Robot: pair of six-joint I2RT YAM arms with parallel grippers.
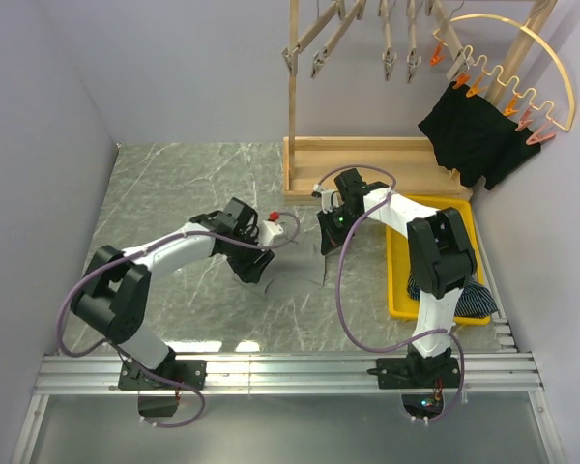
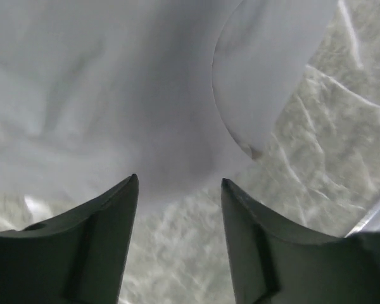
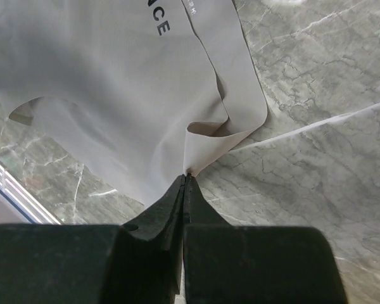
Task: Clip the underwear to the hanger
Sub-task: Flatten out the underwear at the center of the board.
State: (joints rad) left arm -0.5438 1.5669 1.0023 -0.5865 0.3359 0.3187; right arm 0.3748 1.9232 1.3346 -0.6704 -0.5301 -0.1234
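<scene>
Overhead camera looks down from 6 o'clock of the table, facing 12; both wrist cameras sit close over the grey underwear.

overhead view evenly lit, soft shadows, faint glare on the table. left wrist view dim and blurred, cloth out of focus. right wrist view sharp, brighter.

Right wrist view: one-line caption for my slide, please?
Right pincer shut on a folded edge of the grey underwear, which is spread over the marbled tabletop.
</scene>
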